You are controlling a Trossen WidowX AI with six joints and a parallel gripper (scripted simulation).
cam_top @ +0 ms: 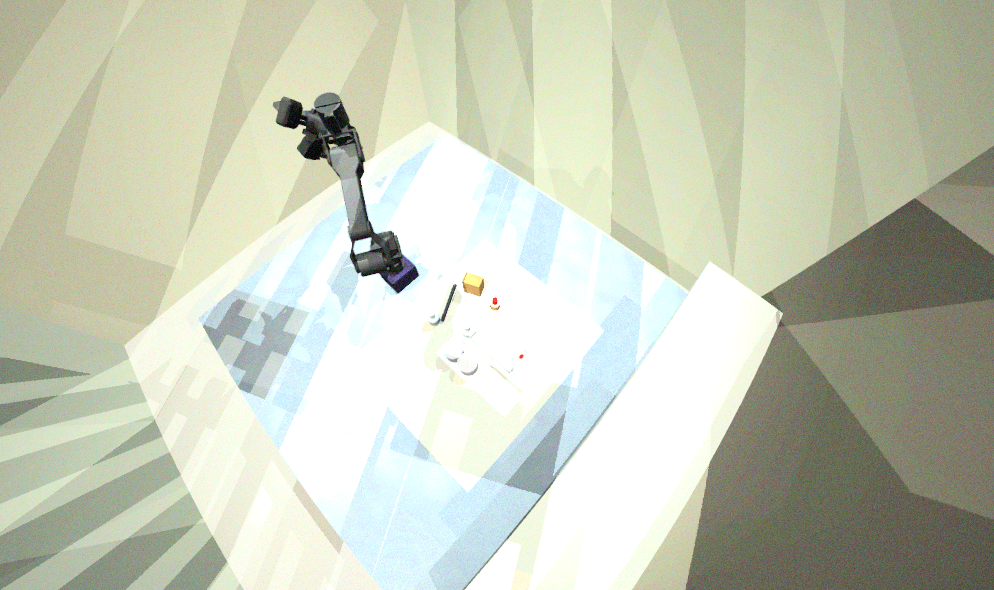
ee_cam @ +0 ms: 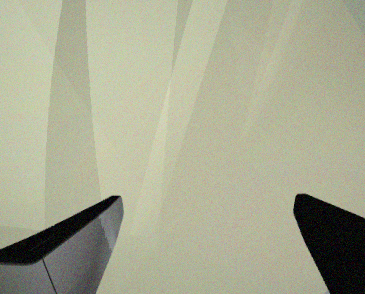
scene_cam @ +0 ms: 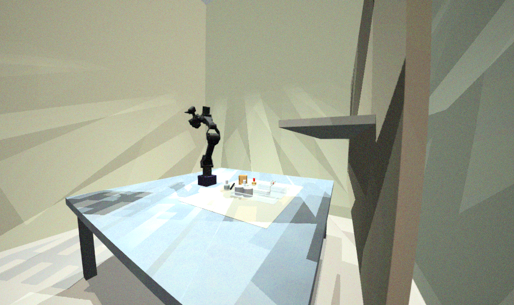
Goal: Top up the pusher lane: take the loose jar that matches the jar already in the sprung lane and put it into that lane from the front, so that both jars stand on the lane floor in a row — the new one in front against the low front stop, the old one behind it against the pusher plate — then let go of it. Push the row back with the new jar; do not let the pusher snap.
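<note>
My gripper (ee_cam: 208,205) is open and empty. It is raised high beside the table, far from the jars, and only wall shows between its fingers in the wrist view. A pale, see-through rack (cam_top: 502,401) (scene_cam: 276,201) stands on the mat; its lanes, pusher and front stop are too washed out to tell apart. Two wide grey cylinders (cam_top: 468,365) (scene_cam: 247,191) stand close together at its left end. A small red spot (cam_top: 520,356) shows at its other end. Outside it stand a grey jar (cam_top: 433,318) (scene_cam: 226,186), a pale jar (cam_top: 468,332) (scene_cam: 244,183) and a red-capped amber jar (cam_top: 494,303) (scene_cam: 253,181). Which jar matches, I cannot tell.
An orange box (cam_top: 473,284) (scene_cam: 243,179) stands near the red-capped jar. A black bar (cam_top: 448,302) (scene_cam: 232,185) lies between the grey jar and the box. The arm's dark base (cam_top: 400,277) (scene_cam: 207,180) is on the table. A wall shelf (scene_cam: 327,121) juts out at right.
</note>
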